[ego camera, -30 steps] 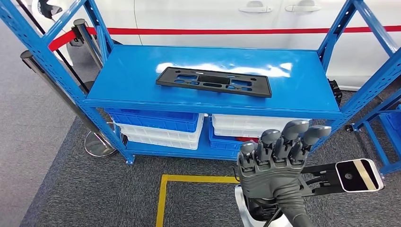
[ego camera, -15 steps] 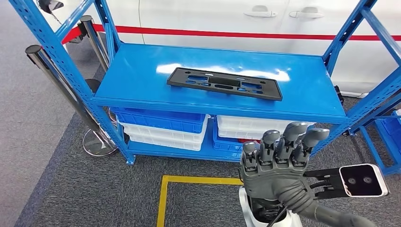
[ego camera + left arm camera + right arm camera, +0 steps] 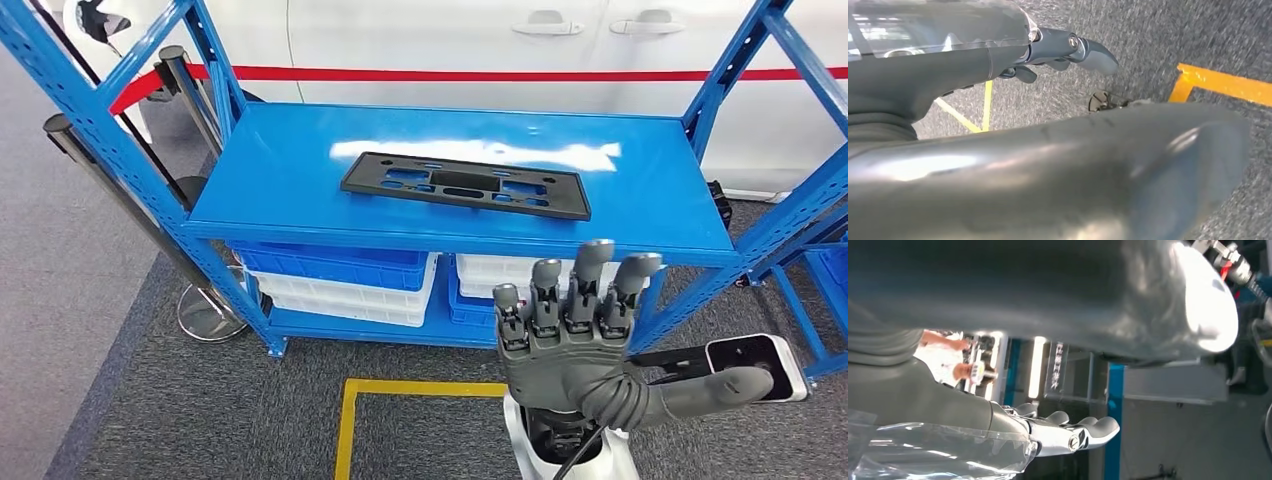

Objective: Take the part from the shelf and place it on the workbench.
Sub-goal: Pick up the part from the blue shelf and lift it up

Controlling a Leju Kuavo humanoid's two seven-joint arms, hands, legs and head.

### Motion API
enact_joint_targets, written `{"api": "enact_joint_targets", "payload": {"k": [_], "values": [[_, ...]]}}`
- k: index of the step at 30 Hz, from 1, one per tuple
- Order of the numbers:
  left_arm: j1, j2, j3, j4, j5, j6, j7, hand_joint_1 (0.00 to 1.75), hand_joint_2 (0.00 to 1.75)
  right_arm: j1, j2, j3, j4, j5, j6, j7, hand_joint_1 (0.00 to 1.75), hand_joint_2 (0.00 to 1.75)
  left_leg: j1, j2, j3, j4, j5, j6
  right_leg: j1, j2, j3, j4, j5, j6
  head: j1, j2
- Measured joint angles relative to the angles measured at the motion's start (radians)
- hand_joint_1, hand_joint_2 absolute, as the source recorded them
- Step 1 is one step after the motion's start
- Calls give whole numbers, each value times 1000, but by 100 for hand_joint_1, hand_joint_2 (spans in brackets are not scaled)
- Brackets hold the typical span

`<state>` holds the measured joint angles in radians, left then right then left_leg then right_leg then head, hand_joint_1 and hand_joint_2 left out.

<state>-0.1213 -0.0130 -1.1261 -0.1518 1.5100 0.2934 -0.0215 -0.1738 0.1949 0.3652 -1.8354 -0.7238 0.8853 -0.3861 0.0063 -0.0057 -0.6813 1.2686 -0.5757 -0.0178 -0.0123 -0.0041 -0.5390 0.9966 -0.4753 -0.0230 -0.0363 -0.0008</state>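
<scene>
A flat black plastic part with several cut-outs lies across the middle of the blue shelf top. My right hand is raised in front of the shelf's front edge, below and nearer than the part, touching nothing. Its fingers point up, spread apart, and the thumb sticks out to the right; it holds nothing. The right wrist view shows these straight fingers in the air. My left hand hangs over the grey carpet with its fingers loosely extended and nothing in them.
Blue and white bins are stacked on the shelf's lower level. Blue uprights frame the shelf on both sides. Stanchion posts with a red belt stand at the left. A white car is behind. A yellow floor line runs near my feet.
The camera has shifted a little. My right hand has risen slightly toward the shelf edge, and its thumb has swung out to the right.
</scene>
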Motion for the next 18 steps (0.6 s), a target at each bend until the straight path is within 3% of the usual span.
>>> {"api": "enact_joint_targets", "payload": {"k": [1,2,4,5,7,10,12,15,16,17,18], "values": [[2,0,0,0,0,-1,0,0,0,0,0,0,4,0,-1,0,0,0,5,0,-27,29,7,-5,-1,1,8,0,-7,2,0,0],[4,0,0,0,0,-2,0,0,0,0,0,0,7,0,-2,1,0,0,9,1,-35,18,35,-9,-3,2,19,0,-16,5,0,0],[6,1,0,0,0,-6,-2,0,0,0,-1,0,12,1,-4,1,0,0,16,4,-1,-101,129,-16,-8,3,45,1,-37,15,0,0],[7,1,0,0,0,-8,-3,0,0,-1,-1,0,14,1,-5,1,0,0,15,5,25,-162,159,-17,-9,4,55,2,-48,22,-1,0],[7,1,0,0,-1,-12,-4,0,0,-3,-1,0,18,1,-6,0,0,0,11,7,56,-226,166,-3,-7,4,67,1,-63,36,-1,0],[7,1,0,0,-2,-14,-4,0,0,-6,-2,0,20,2,-9,-1,0,0,8,3,71,-238,141,29,-7,4,71,15,-64,51,1,0],[7,1,0,1,-1,-14,-4,0,0,-8,-2,0,20,2,-10,-2,0,0,9,1,88,-243,130,44,-9,4,33,89,-73,57,2,0],[8,2,0,1,-1,-14,-4,0,0,-8,-4,0,20,2,-16,-2,0,0,3,-1,112,-245,108,56,-7,4,-106,275,-135,59,4,0],[9,2,0,1,0,-14,-3,0,0,-7,-4,0,20,2,-18,-1,0,0,0,-3,123,-245,99,58,-6,4,-143,308,-146,57,4,0],[10,2,0,1,0,-14,-3,0,0,-7,-5,0,20,2,-20,-1,0,0,-3,-4,136,-245,90,59,-2,4,-163,307,-137,52,4,0],[10,2,0,1,0,-14,-3,0,0,-7,-5,0,20,2,-20,-1,0,0,-8,-5,151,-246,79,59,2,4,-167,272,-105,42,4,0]]}}
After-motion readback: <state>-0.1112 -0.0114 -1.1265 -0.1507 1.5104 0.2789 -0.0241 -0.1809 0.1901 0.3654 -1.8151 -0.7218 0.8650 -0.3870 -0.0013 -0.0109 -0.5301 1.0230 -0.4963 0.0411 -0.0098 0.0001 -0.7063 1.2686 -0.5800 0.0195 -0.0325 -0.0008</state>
